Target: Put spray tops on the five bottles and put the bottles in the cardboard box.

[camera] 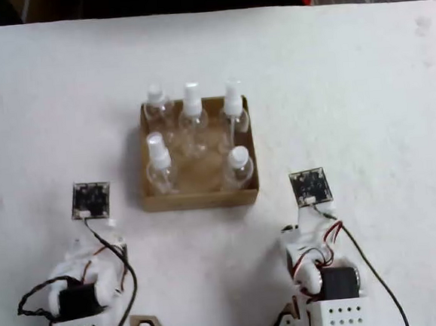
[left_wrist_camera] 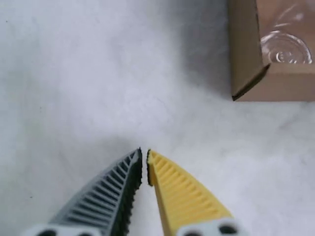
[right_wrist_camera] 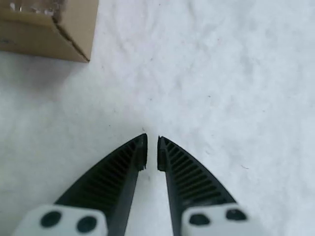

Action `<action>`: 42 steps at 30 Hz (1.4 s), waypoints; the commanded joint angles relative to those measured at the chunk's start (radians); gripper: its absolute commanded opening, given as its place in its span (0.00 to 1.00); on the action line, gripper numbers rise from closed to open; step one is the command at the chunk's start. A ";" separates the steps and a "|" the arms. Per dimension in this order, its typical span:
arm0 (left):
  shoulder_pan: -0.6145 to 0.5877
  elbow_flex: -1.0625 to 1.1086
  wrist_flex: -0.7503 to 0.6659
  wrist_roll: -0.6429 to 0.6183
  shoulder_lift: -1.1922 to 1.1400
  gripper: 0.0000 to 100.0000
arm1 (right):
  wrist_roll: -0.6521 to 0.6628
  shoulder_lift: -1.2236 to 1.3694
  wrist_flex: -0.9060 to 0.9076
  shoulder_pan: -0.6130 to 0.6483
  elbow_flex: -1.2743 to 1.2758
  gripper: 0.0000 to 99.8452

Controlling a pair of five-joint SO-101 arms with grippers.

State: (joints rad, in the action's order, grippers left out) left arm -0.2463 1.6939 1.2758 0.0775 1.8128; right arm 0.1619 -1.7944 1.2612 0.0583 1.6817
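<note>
Entry — both arms parked at the near edge of the tabletop [camera: 348, 85], one on either side of the box.

Box [camera: 200, 200]: cardboard, open at the top, sitting mid-tabletop between and just beyond the two arms. All five bottles [camera: 194, 127] stand inside it, three along the far wall and two along the near wall. Each clear bottle carries a white spray top [camera: 191, 101]. I cannot tell from here how firmly the tops are seated.

Left tool [left_wrist_camera: 144, 157]: grey finger and yellow finger nearly closed, a narrow gap between the tips, nothing between them. It hangs over bare tabletop, near the box's corner [left_wrist_camera: 246, 59] but apart from it. In the left wrist view I can see the round base of one bottle through the open top.

Right tool [right_wrist_camera: 151, 147]: two black fingers drawn together with only a thin slit between the tips — nothing pinched. It is over bare tabletop too, with another corner of the box [right_wrist_camera: 59, 29] near but not touching.

From above, the left arm [camera: 81, 294] and right arm [camera: 321, 276] are folded back close to their bases.
</note>
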 commanded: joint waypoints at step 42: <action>0.045 -0.002 0.008 -0.146 0.002 0.02 | -0.120 -0.005 0.004 -0.113 0.009 0.02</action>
State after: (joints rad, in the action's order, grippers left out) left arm -0.2156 1.6939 1.2758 -0.0606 1.8128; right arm 0.0437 -1.7944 1.2612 -0.0169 1.6817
